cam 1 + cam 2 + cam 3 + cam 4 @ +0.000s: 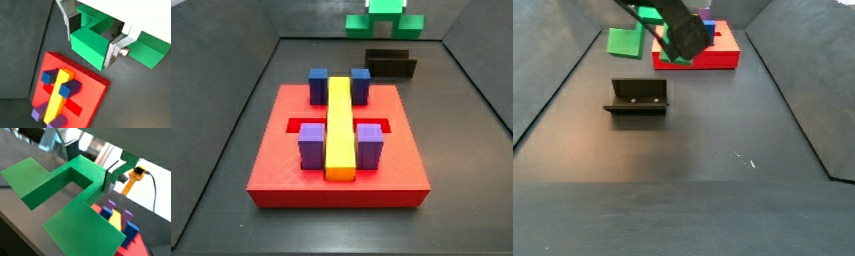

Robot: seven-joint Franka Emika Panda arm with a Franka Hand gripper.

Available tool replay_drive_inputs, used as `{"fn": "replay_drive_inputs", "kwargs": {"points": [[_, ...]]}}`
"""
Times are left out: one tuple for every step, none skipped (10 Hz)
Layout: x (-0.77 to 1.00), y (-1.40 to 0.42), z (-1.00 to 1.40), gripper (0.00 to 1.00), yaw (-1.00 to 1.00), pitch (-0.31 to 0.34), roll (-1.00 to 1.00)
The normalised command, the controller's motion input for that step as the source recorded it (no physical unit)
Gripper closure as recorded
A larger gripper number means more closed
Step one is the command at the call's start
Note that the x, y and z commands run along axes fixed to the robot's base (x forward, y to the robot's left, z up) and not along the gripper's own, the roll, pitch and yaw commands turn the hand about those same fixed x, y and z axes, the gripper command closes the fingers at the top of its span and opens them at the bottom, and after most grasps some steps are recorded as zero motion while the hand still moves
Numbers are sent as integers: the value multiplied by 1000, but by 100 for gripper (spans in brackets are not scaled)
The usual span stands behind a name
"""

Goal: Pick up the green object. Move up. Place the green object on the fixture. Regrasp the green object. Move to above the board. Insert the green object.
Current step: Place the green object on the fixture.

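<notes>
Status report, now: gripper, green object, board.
Gripper shut on the green object, carried in the air. Board below, off to one side; red slots beside the yellow bar open. Fixture empty. Nothing in the way.

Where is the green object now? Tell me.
The green object is held in the gripper, in the air above the fixture in a side view, beyond the board's far end.

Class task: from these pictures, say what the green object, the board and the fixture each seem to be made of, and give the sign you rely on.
Green object, held in the claw above the floor: probably plastic; uniform bright colour, crisp moulded edges, matte. Board: likely plastic too, though painted wood is possible; flat even red, slight sheen. Fixture: dark and matte, perhaps metal or plastic; the pictures leave that open.
</notes>
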Motion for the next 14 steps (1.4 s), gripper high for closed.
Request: {"fn": "replay_drive_inputs", "kwargs": {"points": [[443,466,-17,100,254,0,-251],[417,434,-26,100,269,177,-83],[440,346,-114,100,294,394,134],[546,343,-303,100,257,400,191],[694,306,-457,100,186,397,0],[774,231,-463,100,71,271,-254],[814,240,-337,100,0,123,-371],[783,234,-266,100,0,54,-220],[760,157,-220,100,0,54,-71],[749,77,-217,100,0,23,0],[657,0,-186,100,-3,0,89],[660,-46,-120,100,-63,0,17],[631,-31,-131,100,-60,0,0],[597,0,-217,100,-57,0,0]]}}
